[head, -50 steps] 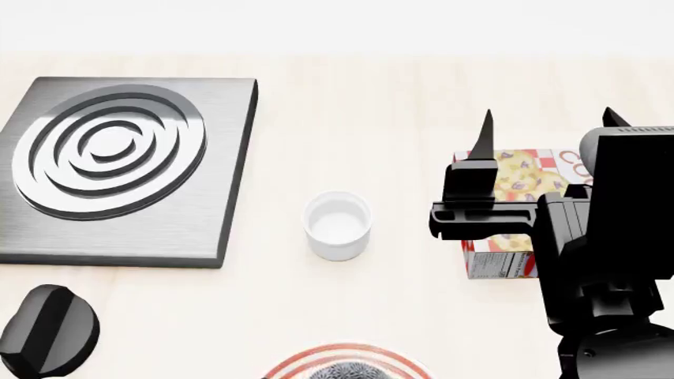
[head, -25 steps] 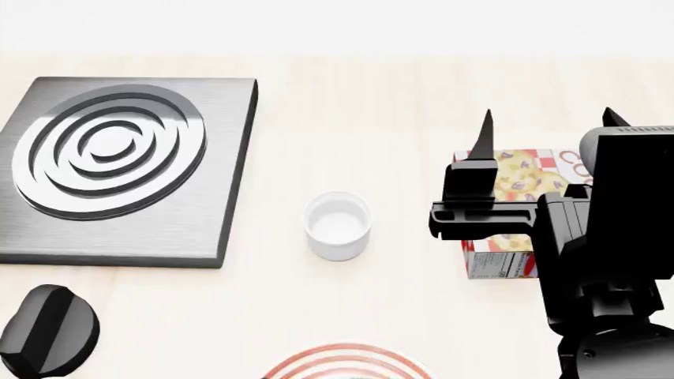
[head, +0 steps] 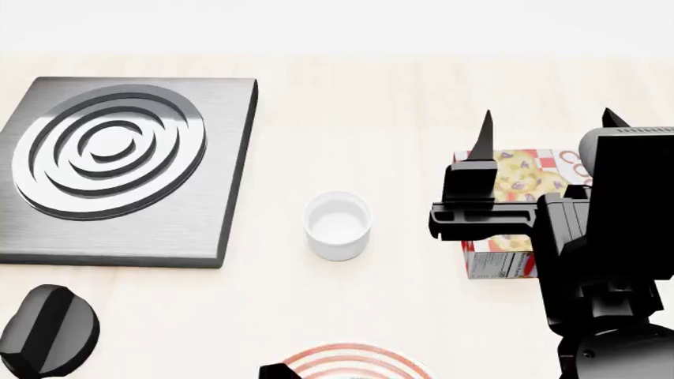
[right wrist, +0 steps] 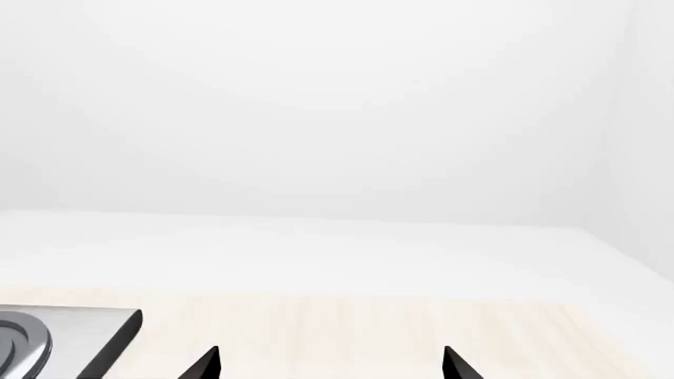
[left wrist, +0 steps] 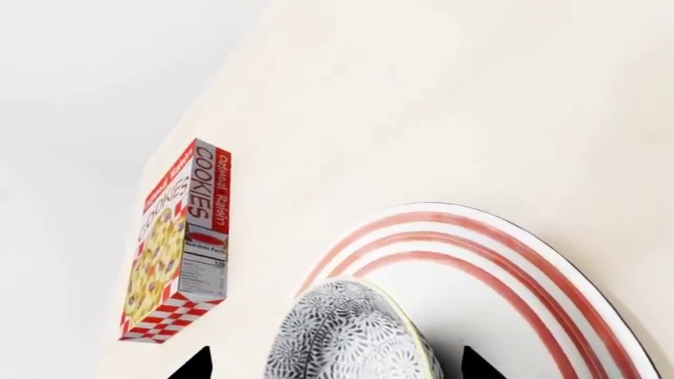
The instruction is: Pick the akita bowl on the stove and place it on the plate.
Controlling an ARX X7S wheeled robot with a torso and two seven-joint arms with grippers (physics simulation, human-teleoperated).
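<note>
In the left wrist view we see the akita bowl (left wrist: 353, 335) resting on the plate (left wrist: 506, 292), between the two fingertips (left wrist: 195, 365) of our left gripper (left wrist: 335, 365), whose jaws stand wide, clear of the bowl on both sides. A cookie box (left wrist: 177, 241) lies on the table (left wrist: 443, 103) near the plate. In the head view the stove (head: 121, 170) sits bare at ten o'clock, a white cup (head: 337, 225) at the centre, a black knob (head: 47, 328) at eight. Our right gripper (head: 542, 130) hangs at three o'clock, jaws spread wide and empty
</note>
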